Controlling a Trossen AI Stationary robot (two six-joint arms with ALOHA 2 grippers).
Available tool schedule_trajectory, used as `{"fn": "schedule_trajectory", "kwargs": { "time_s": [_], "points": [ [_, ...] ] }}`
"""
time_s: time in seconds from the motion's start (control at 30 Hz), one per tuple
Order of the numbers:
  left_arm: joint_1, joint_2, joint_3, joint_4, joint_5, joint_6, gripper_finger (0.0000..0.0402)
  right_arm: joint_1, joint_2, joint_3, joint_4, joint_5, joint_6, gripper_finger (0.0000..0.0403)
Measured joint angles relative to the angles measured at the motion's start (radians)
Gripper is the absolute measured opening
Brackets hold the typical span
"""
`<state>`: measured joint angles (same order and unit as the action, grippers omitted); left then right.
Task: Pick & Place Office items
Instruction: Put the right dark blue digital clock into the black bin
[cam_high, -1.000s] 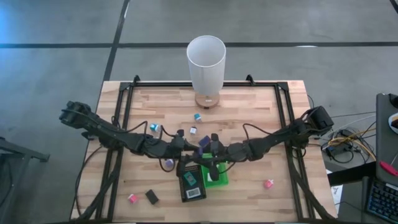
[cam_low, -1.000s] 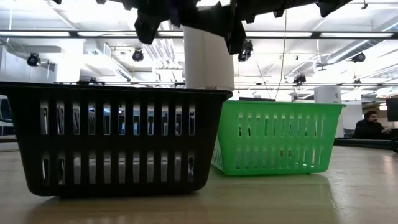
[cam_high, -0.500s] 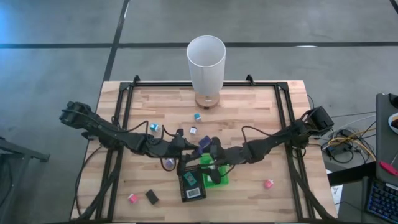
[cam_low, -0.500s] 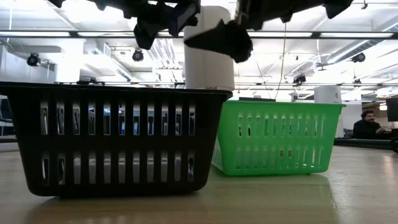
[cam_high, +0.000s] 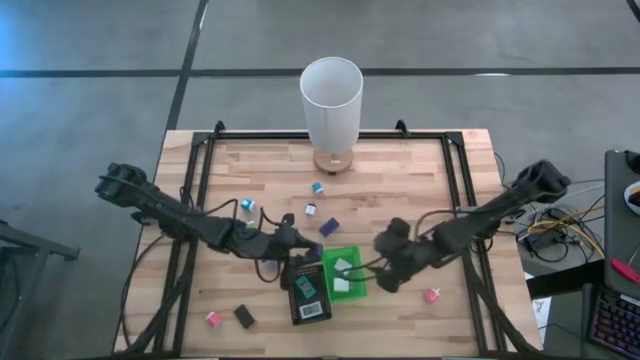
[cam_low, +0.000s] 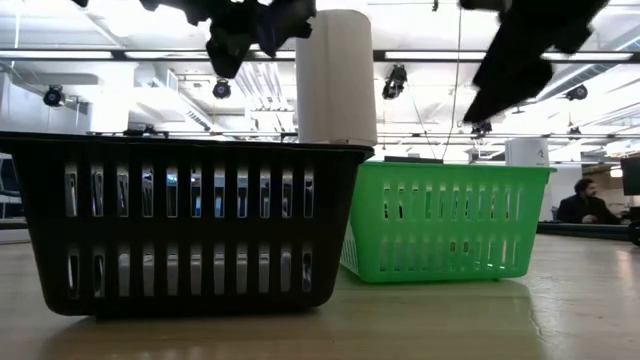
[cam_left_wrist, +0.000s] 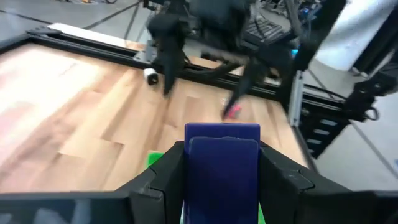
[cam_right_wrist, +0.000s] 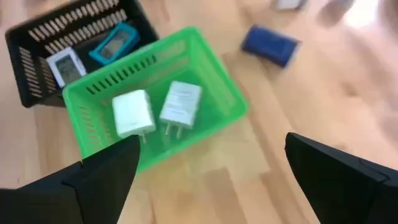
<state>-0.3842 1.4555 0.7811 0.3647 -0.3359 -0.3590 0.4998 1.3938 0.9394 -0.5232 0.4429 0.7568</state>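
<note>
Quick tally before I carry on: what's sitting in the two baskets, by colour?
White chargers in the green basket: 2
Teal item in the black basket: 1
White item in the black basket: 1
Total: 4

Both arms are dark, near-black chains of rounded, bulbous joints and slim links, with thin black cables looping loosely alongside them. The left claw (cam_left_wrist: 222, 186) ends in two broad, flat, matte black fingers with angular shoulders, and the right claw (cam_right_wrist: 205, 186) has two dark wedge-shaped fingers. Its surface detail seems plain, though the view there is soft.
</note>
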Motion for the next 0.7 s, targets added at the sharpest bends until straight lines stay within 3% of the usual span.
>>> {"fn": "schedule_trajectory", "kwargs": {
  "time_s": [0.33, 0.53, 0.7],
  "points": [
    [-0.114, 0.001, 0.0, 0.001, -0.018, -0.126, 0.015, 0.163, -0.196, -0.007, -0.063, 0.352, -0.026, 0.0392],
    [-0.161, 0.035, 0.0, -0.004, -0.071, -0.218, 0.015, 0.197, -0.222, -0.011, -0.075, 0.397, -0.023, 0.0392],
    [-0.168, 0.145, 0.0, 0.031, -0.084, -0.304, 0.015, 0.196, -0.216, -0.011, -0.077, 0.398, -0.026, 0.0392]
  ]
}}
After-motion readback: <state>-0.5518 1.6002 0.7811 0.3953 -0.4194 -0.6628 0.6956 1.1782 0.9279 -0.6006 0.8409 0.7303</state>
